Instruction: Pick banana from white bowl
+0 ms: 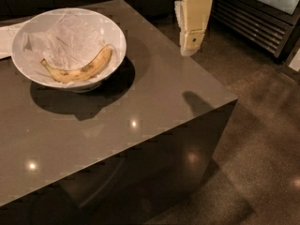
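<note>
The banana point(79, 68), yellow with brown speckles, lies curved along the near inside of the white bowl point(118, 40). The bowl is lined with crinkled white paper and stands on the far left of the dark table point(140, 125). My cream-coloured gripper point(190, 50) hangs pointing down above the table's far right edge. It is well to the right of the bowl, apart from it and from the banana, with nothing in it. Its shadow falls on the table near the right corner.
A flat white sheet point(6, 37) lies on the table behind the bowl at the left edge. A dark cabinet with a slatted grille point(253, 25) stands at the back right. Speckled brown floor point(262, 139) lies right of the table's edge.
</note>
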### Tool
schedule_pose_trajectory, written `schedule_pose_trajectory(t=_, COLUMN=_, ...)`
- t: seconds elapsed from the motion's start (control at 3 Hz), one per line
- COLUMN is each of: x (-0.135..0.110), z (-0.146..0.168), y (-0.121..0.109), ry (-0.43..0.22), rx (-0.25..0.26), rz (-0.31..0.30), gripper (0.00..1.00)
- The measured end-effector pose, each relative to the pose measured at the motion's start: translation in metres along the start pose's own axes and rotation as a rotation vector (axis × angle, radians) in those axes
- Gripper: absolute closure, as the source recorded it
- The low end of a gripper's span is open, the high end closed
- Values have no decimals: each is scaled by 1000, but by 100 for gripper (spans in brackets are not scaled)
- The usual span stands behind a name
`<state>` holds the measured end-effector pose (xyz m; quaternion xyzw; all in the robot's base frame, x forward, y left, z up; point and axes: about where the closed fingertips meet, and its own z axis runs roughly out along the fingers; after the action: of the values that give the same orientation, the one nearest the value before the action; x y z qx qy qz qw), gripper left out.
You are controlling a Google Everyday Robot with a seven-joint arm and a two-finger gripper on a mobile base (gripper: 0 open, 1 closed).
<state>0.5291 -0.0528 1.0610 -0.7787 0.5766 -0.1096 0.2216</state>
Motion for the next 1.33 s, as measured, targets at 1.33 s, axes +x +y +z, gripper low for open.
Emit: schedule_pose_trajectory(t=1.33, x=-55, z=57, y=-79, ry=-105, rx=-46, rz=-122, gripper=0)
